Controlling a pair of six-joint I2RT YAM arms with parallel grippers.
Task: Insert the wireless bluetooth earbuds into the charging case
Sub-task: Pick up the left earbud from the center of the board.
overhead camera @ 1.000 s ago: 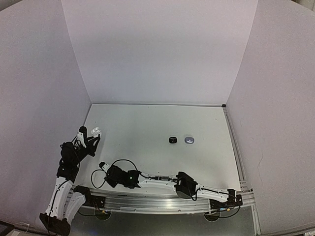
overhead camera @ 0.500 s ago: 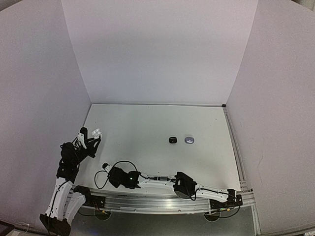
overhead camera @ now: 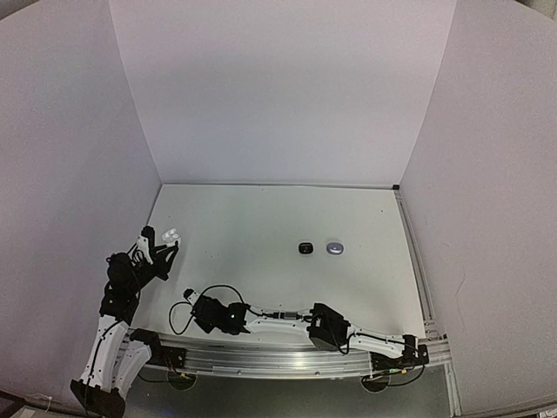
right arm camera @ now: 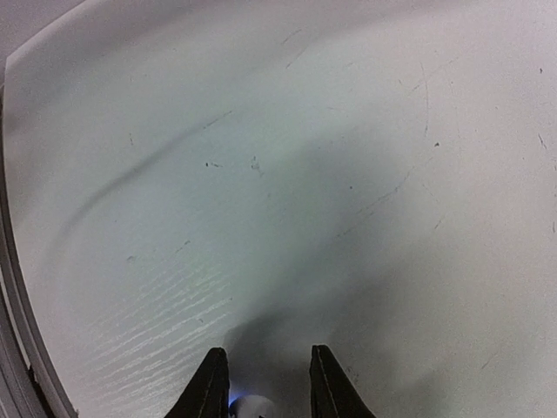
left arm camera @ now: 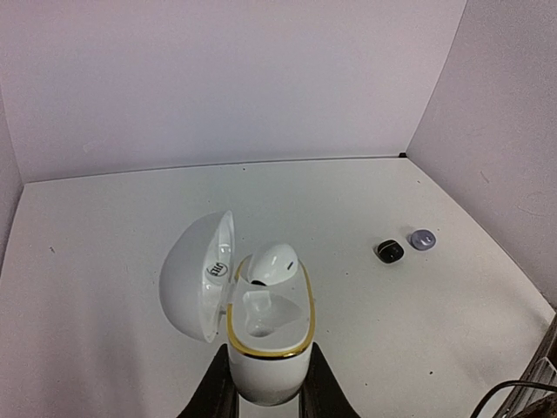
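My left gripper (left arm camera: pixel 268 348) is shut on a white charging case (left arm camera: pixel 265 370) with a gold rim, held upright off the table at the left (overhead camera: pixel 171 233). The lid (left arm camera: pixel 196 274) hangs open to the left. One white earbud (left arm camera: pixel 271 263) sits in the far slot, and the near slot (left arm camera: pixel 259 313) is bare. My right gripper (right arm camera: pixel 267 350) is low over the table near the front left (overhead camera: pixel 190 303). Its jaws stand apart, with a small white rounded earbud (right arm camera: pixel 250 407) between them, close to the left finger.
A small black pebble-like case (overhead camera: pixel 305 248) and a silvery grey one (overhead camera: pixel 335 248) lie side by side on the white table right of centre, also seen from the left wrist as black (left arm camera: pixel 389 252) and grey (left arm camera: pixel 422 239). White walls stand on three sides. A cable loops by the right gripper.
The right gripper's jaws have narrowed, and it has shifted slightly to the right. The left gripper and its case have hardly moved.
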